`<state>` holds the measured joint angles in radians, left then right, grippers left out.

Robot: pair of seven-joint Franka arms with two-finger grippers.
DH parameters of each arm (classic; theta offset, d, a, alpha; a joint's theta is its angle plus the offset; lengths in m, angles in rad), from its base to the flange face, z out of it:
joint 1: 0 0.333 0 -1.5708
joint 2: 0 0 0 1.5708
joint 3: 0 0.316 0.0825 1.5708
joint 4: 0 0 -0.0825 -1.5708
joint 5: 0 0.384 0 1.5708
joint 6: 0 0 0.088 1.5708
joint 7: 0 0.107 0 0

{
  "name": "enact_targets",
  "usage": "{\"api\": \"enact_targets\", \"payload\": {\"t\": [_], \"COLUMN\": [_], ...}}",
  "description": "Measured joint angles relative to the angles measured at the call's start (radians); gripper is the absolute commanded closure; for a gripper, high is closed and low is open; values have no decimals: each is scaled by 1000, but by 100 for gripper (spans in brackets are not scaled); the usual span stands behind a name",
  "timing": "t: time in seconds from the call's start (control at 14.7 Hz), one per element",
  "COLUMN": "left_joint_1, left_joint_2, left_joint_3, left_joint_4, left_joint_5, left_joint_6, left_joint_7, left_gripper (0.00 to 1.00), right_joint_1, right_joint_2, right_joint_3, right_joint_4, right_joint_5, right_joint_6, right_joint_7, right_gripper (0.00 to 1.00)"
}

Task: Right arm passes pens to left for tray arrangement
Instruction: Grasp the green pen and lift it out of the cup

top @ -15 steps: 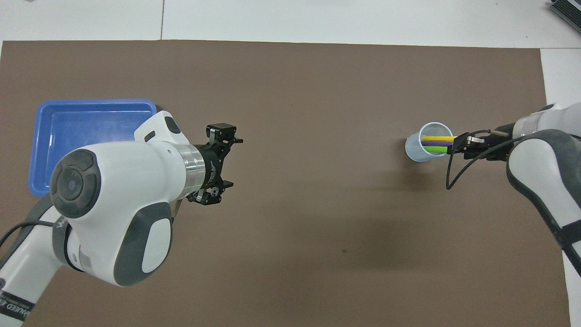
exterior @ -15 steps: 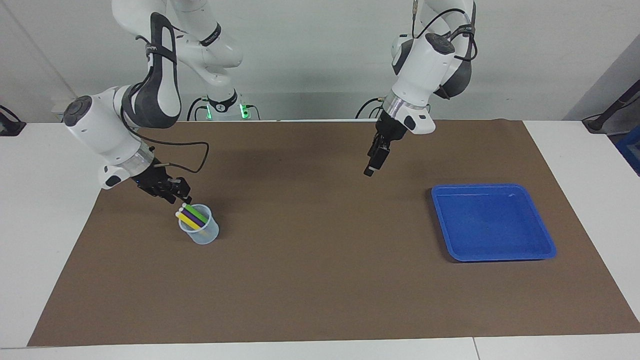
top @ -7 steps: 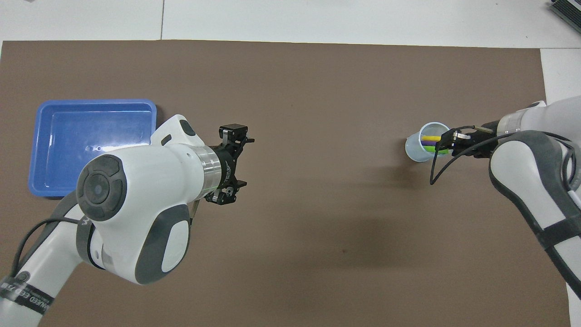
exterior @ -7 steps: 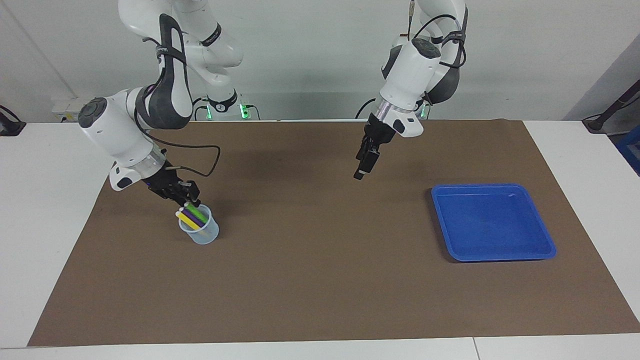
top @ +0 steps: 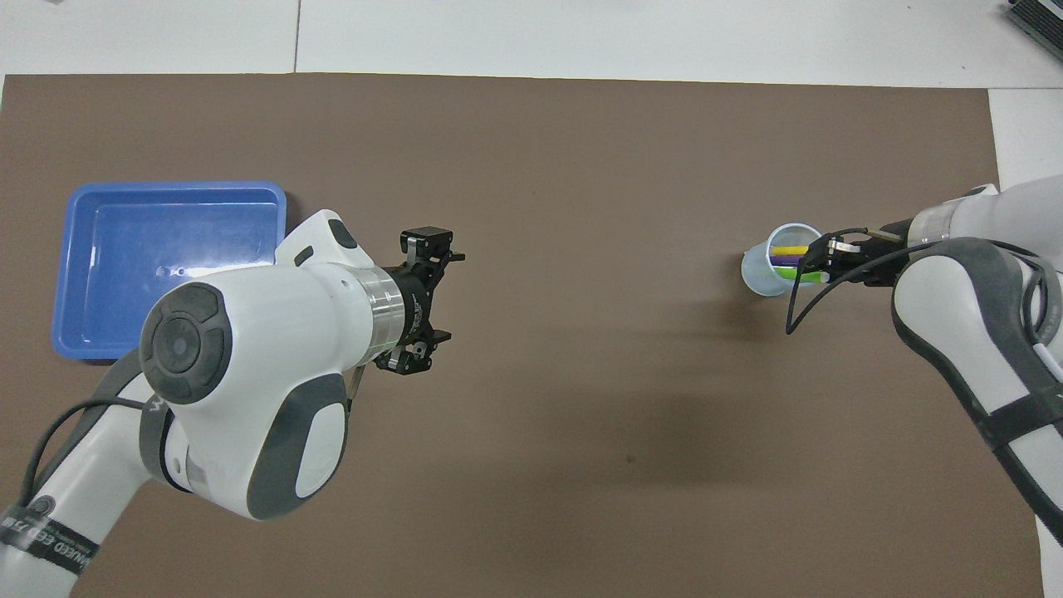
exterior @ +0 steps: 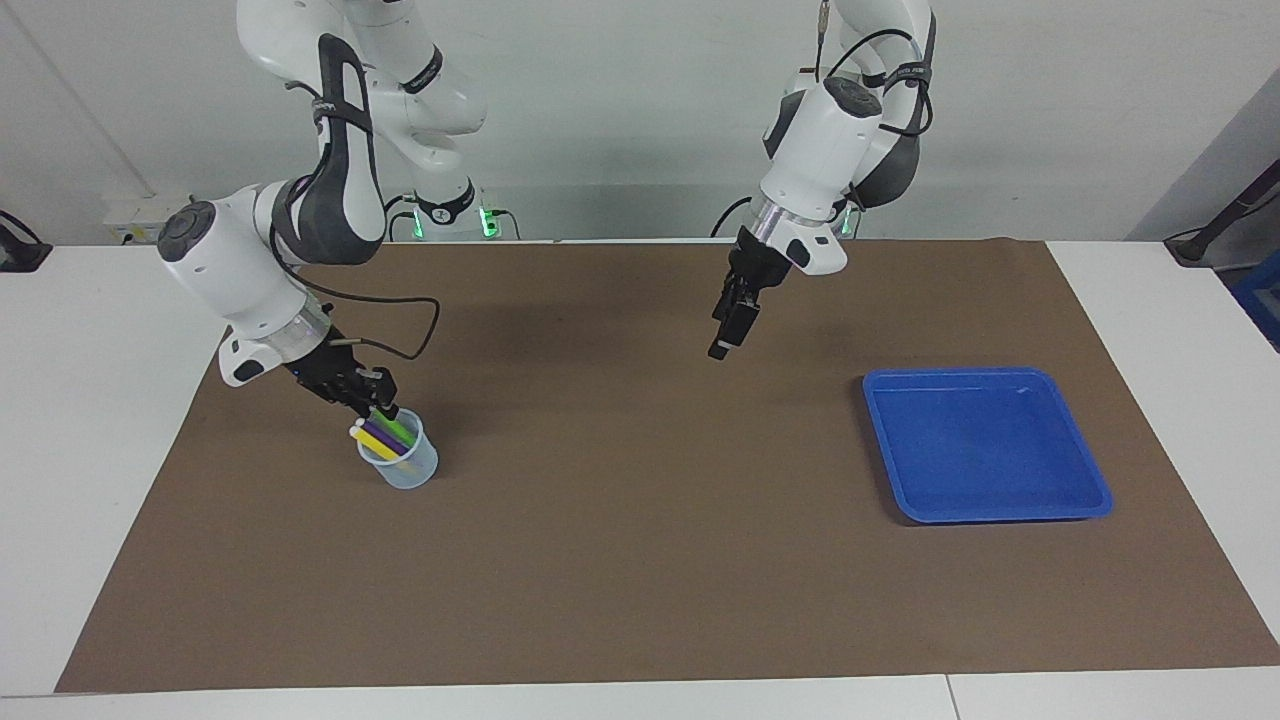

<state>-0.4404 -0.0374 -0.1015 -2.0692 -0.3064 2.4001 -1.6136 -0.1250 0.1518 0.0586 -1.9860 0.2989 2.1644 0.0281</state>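
Three pens (exterior: pixel 385 437) stand in a cup (exterior: pixel 402 466), blue tray (exterior: pixel 985 445) well apart.

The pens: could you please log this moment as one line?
right gripper: at green pen in cup | left gripper: open, waiting over mat | tray: no pens

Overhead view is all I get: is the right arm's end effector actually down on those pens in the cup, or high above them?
Observer: Down low. The right end effector is at the top end of the green pen, just above the rim of the cup. I cannot tell whether it grips.
Operator: And the other arm's?
Observer: The left end effector waits in the air over the brown mat, touching nothing.
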Motion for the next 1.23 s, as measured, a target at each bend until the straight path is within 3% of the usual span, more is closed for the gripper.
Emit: {"api": "enact_targets", "payload": {"t": [0.68,1.23], "left_joint_1": [0,0], "left_joint_2": [0,0], "left_joint_3": [0,1], "left_joint_4": [-1,-1], "left_joint_5": [0,0], "left_joint_6": [1,2], "left_joint_7": [0,0], "left_gripper": [0,0], "right_joint_1": [0,0], "right_joint_2": [1,1], "right_joint_3": [-1,0], "right_joint_4": [0,3], "right_joint_5": [0,0], "right_joint_6": [0,0], "right_joint_7": [0,0], "right_gripper": [82,84]}}
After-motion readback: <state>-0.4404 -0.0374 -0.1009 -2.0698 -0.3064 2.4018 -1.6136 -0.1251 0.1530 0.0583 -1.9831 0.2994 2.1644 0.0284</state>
